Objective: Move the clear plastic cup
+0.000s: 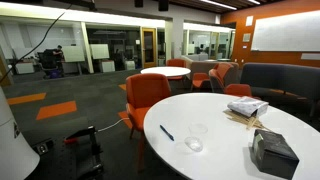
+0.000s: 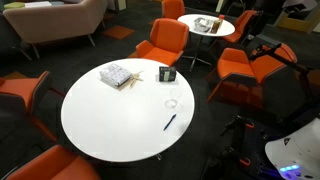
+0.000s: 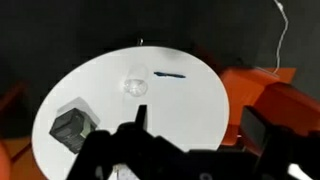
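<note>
white table (image 2: 110,120), orange chairs (image 2: 165,40), blue pen (image 2: 170,122), clear cup (image 2: 172,103).

Open office lounge: round white tables (image 2: 100,120), orange chairs (image 1: 147,93), glass-walled rooms (image 1: 110,48).

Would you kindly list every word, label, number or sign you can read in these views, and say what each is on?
No text is legible in any view.
The crumpled packet shows markings too blurred to read.
The dark box shows no readable label.
The whiteboard shows nothing readable.
</note>
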Controlling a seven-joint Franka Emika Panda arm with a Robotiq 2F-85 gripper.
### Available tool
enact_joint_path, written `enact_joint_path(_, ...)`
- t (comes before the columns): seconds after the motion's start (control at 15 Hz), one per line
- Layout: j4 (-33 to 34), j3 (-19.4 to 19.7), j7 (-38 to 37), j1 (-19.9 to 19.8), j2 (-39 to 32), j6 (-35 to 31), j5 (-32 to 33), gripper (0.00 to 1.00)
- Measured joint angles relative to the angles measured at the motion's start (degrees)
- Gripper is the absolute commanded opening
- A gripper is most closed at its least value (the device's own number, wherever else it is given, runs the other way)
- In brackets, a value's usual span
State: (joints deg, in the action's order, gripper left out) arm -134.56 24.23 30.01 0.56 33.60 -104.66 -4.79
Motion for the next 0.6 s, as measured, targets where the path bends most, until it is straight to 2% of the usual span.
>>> enact_joint_path(0.6, -0.04, -0.54, -0.16, -0.83, -0.63, -0.38, -0.41, 1.0)
